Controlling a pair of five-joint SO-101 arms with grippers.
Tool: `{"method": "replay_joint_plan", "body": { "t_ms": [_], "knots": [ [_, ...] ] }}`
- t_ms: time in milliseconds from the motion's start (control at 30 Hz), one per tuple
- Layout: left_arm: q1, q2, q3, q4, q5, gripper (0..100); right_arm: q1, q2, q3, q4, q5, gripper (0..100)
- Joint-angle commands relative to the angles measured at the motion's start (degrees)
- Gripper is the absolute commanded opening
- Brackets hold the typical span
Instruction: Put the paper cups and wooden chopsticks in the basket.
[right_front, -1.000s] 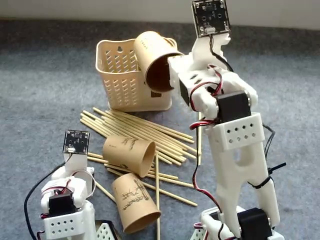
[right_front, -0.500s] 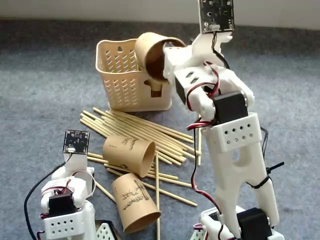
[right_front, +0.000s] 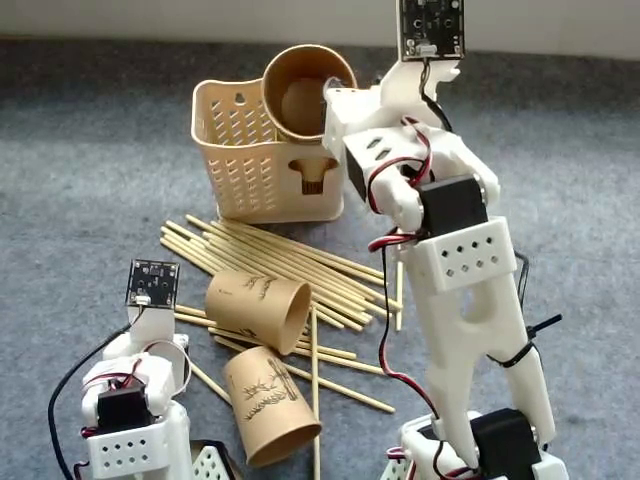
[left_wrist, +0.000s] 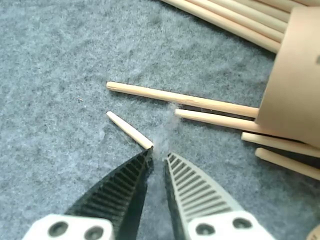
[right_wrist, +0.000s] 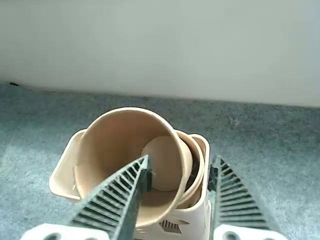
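The tabletop (right_front: 80, 200) is covered in grey felt, and its far edge is met by a pale wall (right_front: 200, 20). The basket (right_front: 240, 170) is stood upright near that edge. A cup (right_front: 298, 92) is seen at the basket's corner nearest the right arm, mouth tipped upward, its rim above the basket's rim; what it rests on cannot be told. The right hand (right_wrist: 180, 167) is partly open, with one finger inside the cup and the other outside it. The chopsticks (right_front: 290, 262) are strewn in a loose fan in front of the basket, and a second cup (right_front: 258, 308) and a third cup (right_front: 268, 405) are laid on their sides among them. The left hand (left_wrist: 159, 156) is held low over the felt, its fingers drawn almost together on nothing, and the end of one chopstick (left_wrist: 129, 129) is found just at their tips. Bare felt is seen on the left arm's side of the basket and beyond the right arm.
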Motion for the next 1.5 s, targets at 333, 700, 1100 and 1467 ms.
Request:
{"method": "replay_joint_plan", "body": {
  "t_ms": [333, 700, 1100, 1467],
  "knots": [
    [-0.4, -0.2, 1.1, 0.3, -0.1, 5, -1.8, 5.2, -2.2, -2.4, 6.2, 4.4],
    [-0.4, -0.2, 1.1, 0.3, -0.1, 5, -5.8, -5.1, -2.0, 14.6, 6.3, 4.4],
    [-0.4, -0.2, 1.1, 0.3, -0.1, 5, -11.3, -7.3, -2.0, 37.1, 5.8, 4.5],
    [-0.4, -0.2, 1.1, 0.3, -0.1, 5, -11.3, -7.8, -2.0, 44.6, 6.2, 4.3]
  ]
}}
